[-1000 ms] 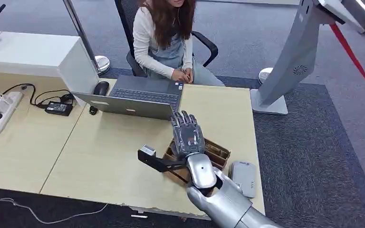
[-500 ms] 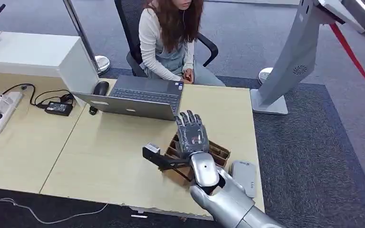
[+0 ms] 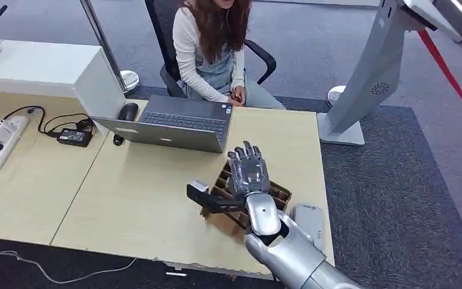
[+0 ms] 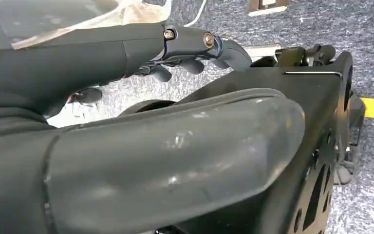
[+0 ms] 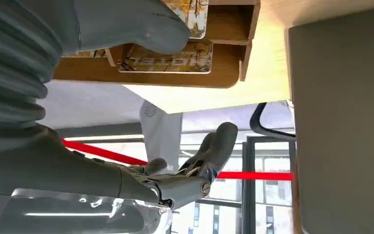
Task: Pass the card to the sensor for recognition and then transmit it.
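A wooden card box [image 3: 280, 194] stands on the table near its front right corner. In the right wrist view it [image 5: 224, 73] holds cards, one printed with "HOTEL" [image 5: 165, 61]. My right hand [image 3: 249, 174] hovers over the box with straight, spread fingers and holds nothing; the same hand [image 5: 175, 180] has its thumb [image 5: 126, 24] close to the cards. A flat grey sensor [image 3: 310, 221] lies just right of the box by the table edge. My left hand [image 4: 126, 58] hangs over the carpet, its dark fingers loosely bent around nothing.
An open laptop [image 3: 174, 123] stands behind the box, and a seated person [image 3: 210, 48] faces it. A grey kiosk stand [image 3: 367, 78] rises off the table's right end. A power strip [image 3: 3, 138] and an adapter [image 3: 73, 137] lie far left.
My right hand has moved a little to the right, coming over the card box. The person has shifted slightly in the chair.
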Robot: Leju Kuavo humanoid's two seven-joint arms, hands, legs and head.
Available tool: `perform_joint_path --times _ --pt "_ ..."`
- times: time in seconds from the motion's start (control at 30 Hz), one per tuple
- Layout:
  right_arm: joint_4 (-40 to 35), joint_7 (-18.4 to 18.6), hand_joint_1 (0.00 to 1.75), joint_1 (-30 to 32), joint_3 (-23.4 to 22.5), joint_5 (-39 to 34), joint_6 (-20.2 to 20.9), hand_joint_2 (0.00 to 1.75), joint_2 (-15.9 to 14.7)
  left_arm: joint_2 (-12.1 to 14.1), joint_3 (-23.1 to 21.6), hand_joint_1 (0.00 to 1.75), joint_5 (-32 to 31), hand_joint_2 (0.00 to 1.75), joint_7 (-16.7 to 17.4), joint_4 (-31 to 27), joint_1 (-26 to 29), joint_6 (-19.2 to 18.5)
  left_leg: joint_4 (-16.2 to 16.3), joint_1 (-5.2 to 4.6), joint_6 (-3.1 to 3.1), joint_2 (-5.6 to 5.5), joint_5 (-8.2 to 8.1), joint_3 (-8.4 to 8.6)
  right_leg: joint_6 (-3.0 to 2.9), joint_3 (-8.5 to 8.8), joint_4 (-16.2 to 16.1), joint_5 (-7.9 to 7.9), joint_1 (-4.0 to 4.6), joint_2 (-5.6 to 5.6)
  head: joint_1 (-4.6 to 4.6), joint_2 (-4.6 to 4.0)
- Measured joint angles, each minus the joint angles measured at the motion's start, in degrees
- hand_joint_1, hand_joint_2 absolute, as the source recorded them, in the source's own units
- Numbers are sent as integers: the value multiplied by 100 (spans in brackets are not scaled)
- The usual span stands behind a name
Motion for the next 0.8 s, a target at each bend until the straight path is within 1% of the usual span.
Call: perform_joint_path --times 0.07,0.1,0.23,0.43,0.57,0.6,0.67,0.7,0.8 --pt "9 2 63 0 -15 -4 0 175 -9 0 0 0 -35 0 5 0 -3 -9 0 0 0 1 0 0 0 0 0 0 0 0 0 0" --pt "11 2 61 0 -18 -13 0 175 -11 0 0 0 -44 0 7 0 -4 -15 0 0 0 1 0 0 0 0 0 0 0 0 0 0" --pt "26 2 66 0 -20 -15 -2 175 -22 -2 0 0 -138 0 35 0 -11 -33 0 0 0 1 0 0 0 0 0 0 0 0 0 0" --pt "55 2 70 2 -20 -17 -2 175 -22 -2 0 0 -241 0 48 0 -20 -68 0 0 0 1 0 0 0 1 0 0 0 0 0 0" --pt "59 2 75 2 -20 -33 0 175 -22 -4 -2 0 -284 0 53 0 -23 -103 0 0 0 1 0 0 0 1 0 0 0 0 0 0" --pt "66 2 79 1 -20 -33 0 175 -22 -4 -2 0 -298 0 55 0 -24 -111 0 0 0 1 0 0 0 1 0 0 0 0 0 0" --pt "81 2 79 2 -20 -37 0 175 -22 -7 -4 0 -322 0 59 0 -26 -120 0 0 0 0 0 0 0 1 0 0 0 0 0 0" --pt "90 2 84 1 -20 -39 0 175 -22 -7 -9 0 -334 0 68 0 -29 -122 0 0 0 0 0 0 0 1 0 0 0 0 0 2" --pt "103 2 91 1 -20 -48 0 175 -20 -7 -31 0 -363 0 83 0 -35 -129 0 0 0 0 0 0 0 1 0 0 0 0 0 0"
